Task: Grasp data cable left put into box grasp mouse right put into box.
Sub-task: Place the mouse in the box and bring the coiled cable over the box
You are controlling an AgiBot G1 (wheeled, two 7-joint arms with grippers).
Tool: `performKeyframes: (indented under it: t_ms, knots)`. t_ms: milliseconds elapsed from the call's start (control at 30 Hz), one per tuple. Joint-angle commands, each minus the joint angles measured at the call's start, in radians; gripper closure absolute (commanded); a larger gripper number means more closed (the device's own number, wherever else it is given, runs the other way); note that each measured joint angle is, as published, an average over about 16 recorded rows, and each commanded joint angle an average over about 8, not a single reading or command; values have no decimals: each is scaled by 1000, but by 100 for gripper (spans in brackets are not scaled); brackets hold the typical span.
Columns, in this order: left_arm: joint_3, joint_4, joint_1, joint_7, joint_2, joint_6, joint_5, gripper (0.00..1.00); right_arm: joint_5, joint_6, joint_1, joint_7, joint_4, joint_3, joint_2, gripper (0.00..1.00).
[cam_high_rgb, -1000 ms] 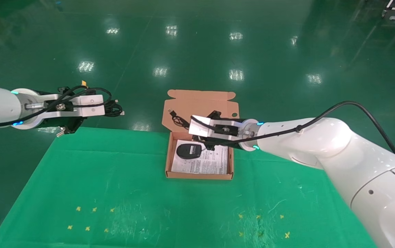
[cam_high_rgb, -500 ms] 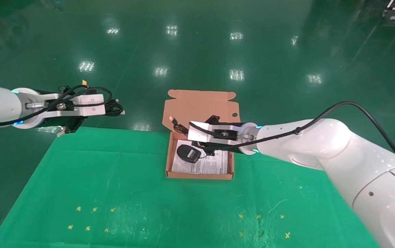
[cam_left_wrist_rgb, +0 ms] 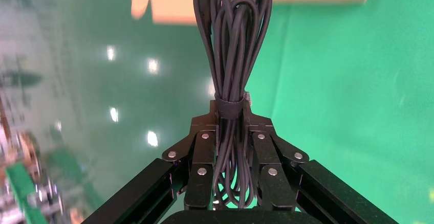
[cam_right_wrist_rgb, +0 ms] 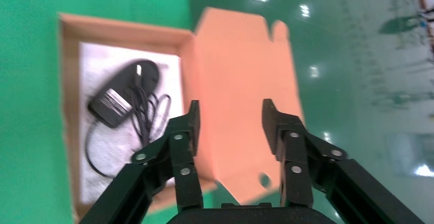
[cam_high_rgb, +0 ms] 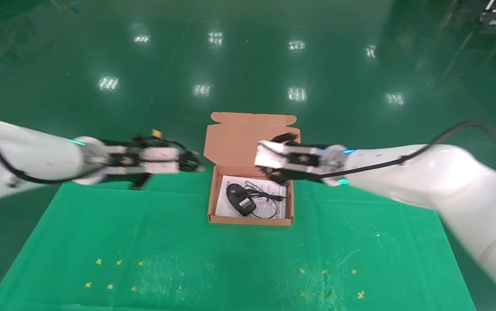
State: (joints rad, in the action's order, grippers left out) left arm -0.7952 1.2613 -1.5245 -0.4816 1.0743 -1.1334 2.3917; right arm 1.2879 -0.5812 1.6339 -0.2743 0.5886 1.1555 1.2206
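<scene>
Lying upturned in the shallow orange-brown cardboard box (cam_high_rgb: 250, 221), the small black oval mouse (cam_high_rgb: 240, 198) rests on the white printed sheet (cam_high_rgb: 269, 211), cord loosely coiled. At nine o'clock, the left gripper (cam_high_rgb: 189, 160) clamps the black looped data cable (cam_left_wrist_rgb: 231, 55), long axis pointing boxward. At one o'clock hovers the right gripper (cam_high_rgb: 274, 160), jaws spread, empty.

Print on the box's white sheet (cam_high_rgb: 269, 211) seems too small to read.
</scene>
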Motion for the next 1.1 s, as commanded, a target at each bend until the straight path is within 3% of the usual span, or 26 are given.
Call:
performKeyframes:
  t_ms: [33,500,833,867,1100]
  knots:
    - [-8,-7,15,21,19,19,-13,100,3,6,6,9,19,-2,-26,0]
    - [-82,-225,99,149,250,292,-7,100,105,70,13,254,354,52,-280,0]
    - [-203,-329,72,173,289,403,-105,100,233,112,25,463,516,109,-366,0]
    - [-216,-335,66,169,290,409,-117,95,246,114,27,481,524,114,-369,0]
    - [-273,-358,42,144,293,430,-172,7,301,117,37,554,560,134,-381,0]
